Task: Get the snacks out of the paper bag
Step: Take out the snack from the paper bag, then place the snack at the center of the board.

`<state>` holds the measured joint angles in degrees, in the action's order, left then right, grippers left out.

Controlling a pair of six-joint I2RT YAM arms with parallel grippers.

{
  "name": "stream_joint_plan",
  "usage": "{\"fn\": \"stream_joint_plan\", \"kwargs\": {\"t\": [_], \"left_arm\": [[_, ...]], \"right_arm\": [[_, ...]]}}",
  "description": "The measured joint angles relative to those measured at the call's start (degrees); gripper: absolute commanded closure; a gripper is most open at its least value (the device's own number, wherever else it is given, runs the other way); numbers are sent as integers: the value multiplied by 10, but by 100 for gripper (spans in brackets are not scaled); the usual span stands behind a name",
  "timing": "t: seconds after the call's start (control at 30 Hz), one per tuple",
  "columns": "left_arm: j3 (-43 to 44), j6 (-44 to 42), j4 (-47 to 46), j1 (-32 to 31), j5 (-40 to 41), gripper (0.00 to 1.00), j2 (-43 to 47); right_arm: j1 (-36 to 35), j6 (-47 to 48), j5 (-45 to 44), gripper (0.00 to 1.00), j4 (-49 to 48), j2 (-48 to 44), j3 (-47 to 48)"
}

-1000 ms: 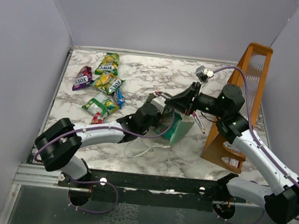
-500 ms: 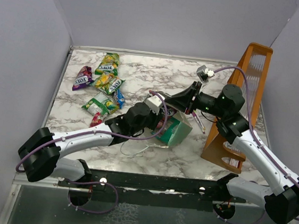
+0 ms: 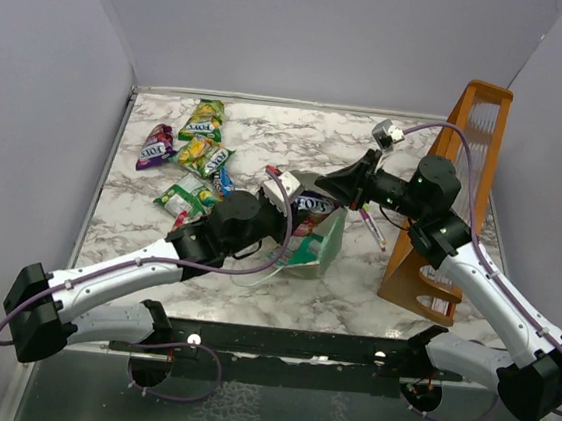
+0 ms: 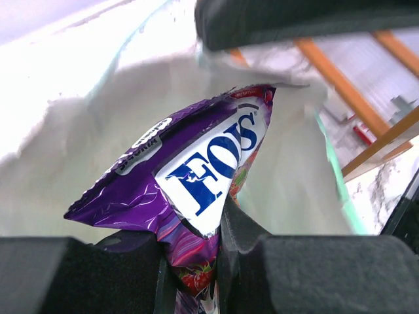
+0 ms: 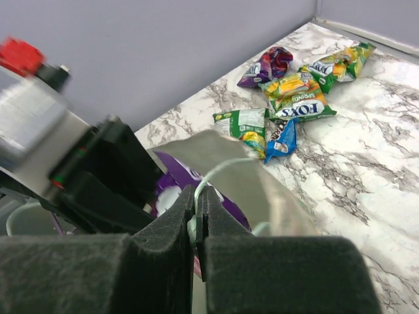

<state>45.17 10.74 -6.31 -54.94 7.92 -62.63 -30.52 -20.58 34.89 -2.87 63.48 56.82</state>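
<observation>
purple snack [image 4: 196, 176] (FOX'S), in left gripper [image 4: 191, 258]

- The table [image 3: 269, 134] has a white marble-patterned top with grey veins.
- Several snack packets [image 3: 198, 157] lie in a loose cluster at its far left.
- Among them, a green-yellow packet [image 3: 204, 119] lies farthest back, a purple packet [image 3: 155, 147] lies by the left edge, and a red packet [image 3: 181, 223] lies nearest.
- A mint-green paper bag [image 3: 325, 247] leans tilted near the middle.
- An orange-brown wooden rack [image 3: 460, 179] stands on the right side.
- A pink pen [image 3: 375, 227] lies between the bag and the rack.
</observation>
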Motion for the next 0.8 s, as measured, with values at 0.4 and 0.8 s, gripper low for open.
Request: {"fn": "stream_joint_plan", "kwargs": {"t": [0.4, 0.8], "left_arm": [[58, -42, 61, 0, -18, 100, 58], [89, -98, 115, 0, -70, 100, 129]], "right_arm": [[0, 5, -7, 99, 3, 0, 0], [0, 3, -116, 99, 23, -26, 0]]}}
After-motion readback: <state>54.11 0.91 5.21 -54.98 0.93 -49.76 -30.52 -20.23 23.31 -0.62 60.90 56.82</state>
